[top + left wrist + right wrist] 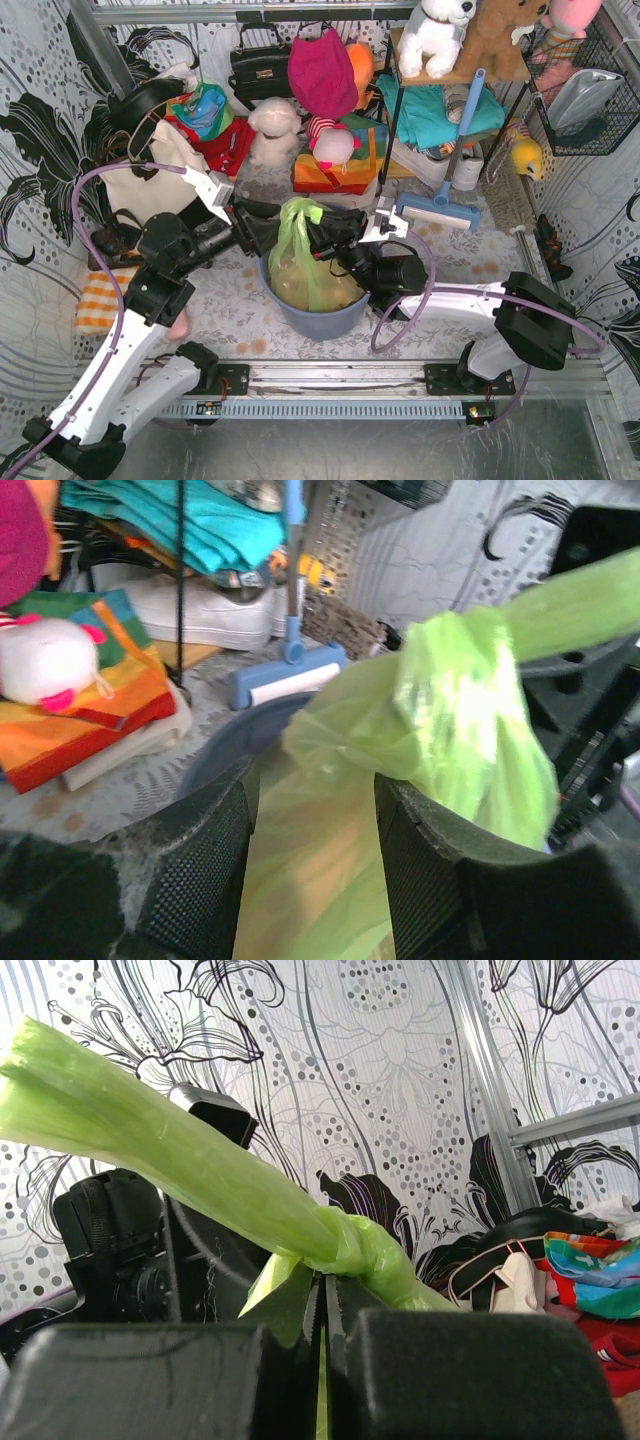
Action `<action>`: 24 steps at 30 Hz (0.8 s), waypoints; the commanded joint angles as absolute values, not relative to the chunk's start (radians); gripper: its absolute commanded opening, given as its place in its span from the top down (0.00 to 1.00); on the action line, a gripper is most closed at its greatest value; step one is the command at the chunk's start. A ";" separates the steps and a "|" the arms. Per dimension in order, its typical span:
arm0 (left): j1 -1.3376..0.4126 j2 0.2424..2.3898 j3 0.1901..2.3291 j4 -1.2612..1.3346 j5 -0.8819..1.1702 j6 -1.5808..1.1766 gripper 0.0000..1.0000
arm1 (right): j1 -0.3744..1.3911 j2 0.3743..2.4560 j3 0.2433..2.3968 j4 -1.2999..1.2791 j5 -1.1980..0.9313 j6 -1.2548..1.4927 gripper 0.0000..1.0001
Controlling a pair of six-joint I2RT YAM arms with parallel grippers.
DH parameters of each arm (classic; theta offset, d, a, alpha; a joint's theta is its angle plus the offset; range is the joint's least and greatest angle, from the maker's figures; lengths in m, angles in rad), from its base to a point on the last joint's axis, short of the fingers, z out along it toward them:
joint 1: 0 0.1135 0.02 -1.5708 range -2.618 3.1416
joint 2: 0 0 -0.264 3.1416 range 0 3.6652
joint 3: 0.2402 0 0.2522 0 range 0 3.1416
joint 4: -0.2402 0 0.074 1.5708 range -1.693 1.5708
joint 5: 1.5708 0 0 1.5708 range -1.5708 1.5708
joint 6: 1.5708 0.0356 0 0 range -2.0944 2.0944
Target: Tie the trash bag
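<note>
The lime-green trash bag [305, 265], with brown paper showing through, sits in the round blue bin [320, 320] at the table's middle. Its neck is gathered into a knot [365, 1248], with a twisted strand [150, 1125] running up to the left. My right gripper [322, 1290] is shut on thin green plastic just under the knot; in the top view it [335, 232] is at the bag's right side. My left gripper [312, 795] is open, with the bag [440, 710] showing between and beyond its fingers [200, 860]. In the top view it [268, 235] is at the bag's left side.
A blue-handled floor tool [440, 205] lies right of the bin. A cream tote bag [150, 185], soft toys [275, 130], folded cloths [335, 170] and a shelf rack [440, 110] crowd the back. An orange checked cloth [100, 300] lies at the left.
</note>
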State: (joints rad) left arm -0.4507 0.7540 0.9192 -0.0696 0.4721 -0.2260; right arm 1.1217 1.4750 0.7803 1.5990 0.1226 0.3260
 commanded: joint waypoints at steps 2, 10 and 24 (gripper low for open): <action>-0.448 0.732 0.901 0.010 0.670 -0.256 0.42 | 1.130 1.531 0.798 1.663 0.098 0.357 1.00; -0.449 0.739 0.825 0.134 0.819 -0.357 0.45 | 1.130 1.532 0.801 1.660 0.091 0.356 1.00; -0.450 0.816 0.784 0.104 0.814 -0.349 0.45 | 1.129 1.553 0.825 1.697 -0.005 0.410 1.00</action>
